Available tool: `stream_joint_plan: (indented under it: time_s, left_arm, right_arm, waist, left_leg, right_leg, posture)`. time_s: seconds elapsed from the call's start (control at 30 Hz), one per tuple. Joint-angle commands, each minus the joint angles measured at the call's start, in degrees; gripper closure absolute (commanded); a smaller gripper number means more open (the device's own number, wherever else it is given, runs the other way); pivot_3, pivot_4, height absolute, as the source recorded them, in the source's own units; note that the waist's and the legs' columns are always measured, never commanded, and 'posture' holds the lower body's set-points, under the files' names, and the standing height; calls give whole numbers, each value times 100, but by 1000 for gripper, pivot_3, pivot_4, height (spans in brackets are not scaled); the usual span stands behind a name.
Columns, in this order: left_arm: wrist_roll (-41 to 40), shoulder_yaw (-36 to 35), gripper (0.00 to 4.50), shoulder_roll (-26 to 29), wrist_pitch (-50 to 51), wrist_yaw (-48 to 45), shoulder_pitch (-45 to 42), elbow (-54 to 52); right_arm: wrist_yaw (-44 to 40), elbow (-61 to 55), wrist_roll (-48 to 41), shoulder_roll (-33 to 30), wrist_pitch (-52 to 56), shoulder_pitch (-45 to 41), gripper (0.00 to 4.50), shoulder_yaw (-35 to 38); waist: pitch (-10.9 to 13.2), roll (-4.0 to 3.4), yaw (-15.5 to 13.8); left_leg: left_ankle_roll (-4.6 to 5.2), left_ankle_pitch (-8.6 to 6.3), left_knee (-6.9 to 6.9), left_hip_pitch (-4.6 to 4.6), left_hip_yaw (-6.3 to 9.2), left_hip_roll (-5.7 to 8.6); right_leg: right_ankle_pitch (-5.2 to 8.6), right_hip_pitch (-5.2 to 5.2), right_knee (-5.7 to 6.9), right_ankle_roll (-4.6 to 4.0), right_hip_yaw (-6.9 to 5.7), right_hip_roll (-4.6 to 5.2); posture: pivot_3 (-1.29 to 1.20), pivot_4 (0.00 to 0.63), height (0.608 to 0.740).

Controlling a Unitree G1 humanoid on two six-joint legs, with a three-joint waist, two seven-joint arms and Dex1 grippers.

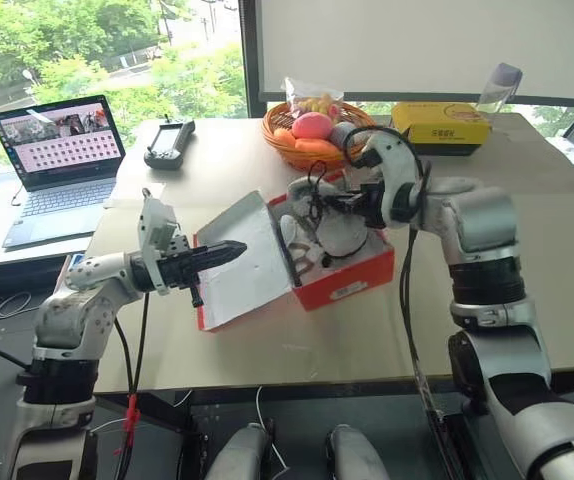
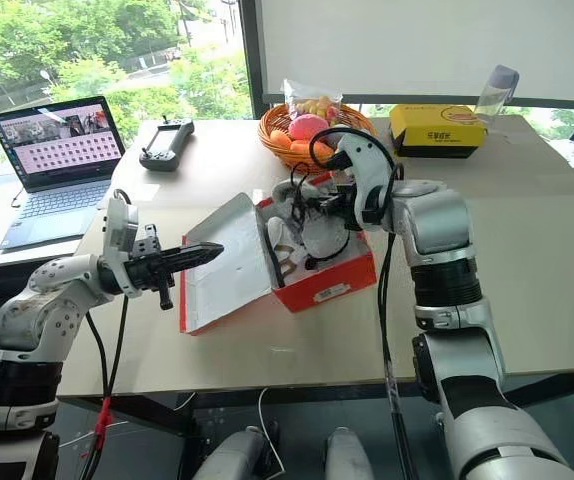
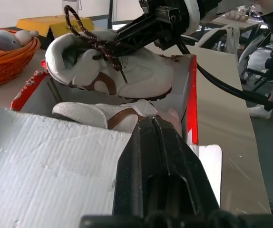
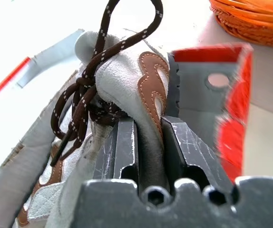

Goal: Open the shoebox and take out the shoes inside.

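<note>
Closest to the camera, on the left, the left gripper [image 1: 229, 250] points level toward the right, with its two black fingers pressed together and nothing between them. Its tip hovers above the pale inner side of the lid [image 1: 242, 265] of the shoebox [image 1: 342, 285] — the lid stands open and leans out to the left.

Going right, the red shoebox sits near the middle of the table [image 1: 557, 300], open at the top. One shoe [image 3: 98, 116] lies low inside the box, just beyond the tip of the left gripper in the left wrist view; it is whitish with a brown strap detail.

Above it, the other shoe [image 3: 122, 71] is lifted and tilted over the box, partly higher than the red walls. The right gripper [image 4: 148, 130] comes from the right side and is clamped on this shoe — its fingers pinch the pale edge of the shoe opening, and the dark brown laces [image 4: 86, 95] hang loose beside the fingers.

Farther back on the table, from left to right, there are a laptop [image 1: 57, 165], a black controller [image 1: 169, 143], an orange basket [image 1: 312, 135] with fruit, and a yellow box [image 1: 440, 127].
</note>
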State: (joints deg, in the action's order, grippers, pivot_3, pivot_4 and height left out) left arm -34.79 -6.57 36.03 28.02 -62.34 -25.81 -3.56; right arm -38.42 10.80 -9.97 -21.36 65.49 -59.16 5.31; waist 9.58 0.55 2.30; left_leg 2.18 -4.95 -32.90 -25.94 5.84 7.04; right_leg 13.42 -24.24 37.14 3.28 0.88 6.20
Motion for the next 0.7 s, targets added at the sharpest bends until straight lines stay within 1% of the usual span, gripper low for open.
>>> stream_joint_plan:
  time_s: [0.03, 0.27, 0.4, 0.6, 0.7]
  left_arm:
    - [-21, -64, 4500, 24, -82, 6, -77, -72]
    - [-6, -61, 4500, 30, -73, 8, -100, -51]
    - [13, -54, 4500, 29, -85, 7, -128, -14]
    - [50, -38, 4500, 16, -102, -4, -184, 54]
    - [64, -30, 4500, 8, -116, -5, -207, 80]
  right_arm:
    - [208, -96, -341, -71, 122, -30, 3644, 511]
    - [648, 125, -1028, -223, 487, -269, 3644, 1813]
    - [774, 119, -1186, -302, 518, -150, 3644, 1820]
    - [1025, 124, -1424, -165, 574, -88, 3644, 1935]
    - [1355, 431, -1521, -168, 374, -189, 3644, 2382]
  waist:
    - [0, 0, -2]
    - [1, -1, -5]
    - [1, -1, -2]
    - [2, -3, 36]
    - [2, -4, 13]
  left_leg:
    - [0, 0, 0, 0, 0, 0]
    - [0, 0, 0, -2, 0, 0]
    - [1, 0, 0, -3, 0, 0]
    - [2, 1, 0, -4, -2, -2]
    - [2, 1, 0, -6, -2, -2]
  right_leg:
    - [0, 0, 0, 0, 0, 1]
    - [0, 2, 0, 0, 0, 2]
    - [0, 2, 0, 0, 0, 3]
    - [0, 2, 1, -1, 4, 3]
    - [0, 2, 0, -1, 2, 3]
  posture:
    - [0, 150, 732]
    - [0, 150, 732]
    - [0, 150, 732]
    - [0, 150, 732]
    - [0, 150, 732]
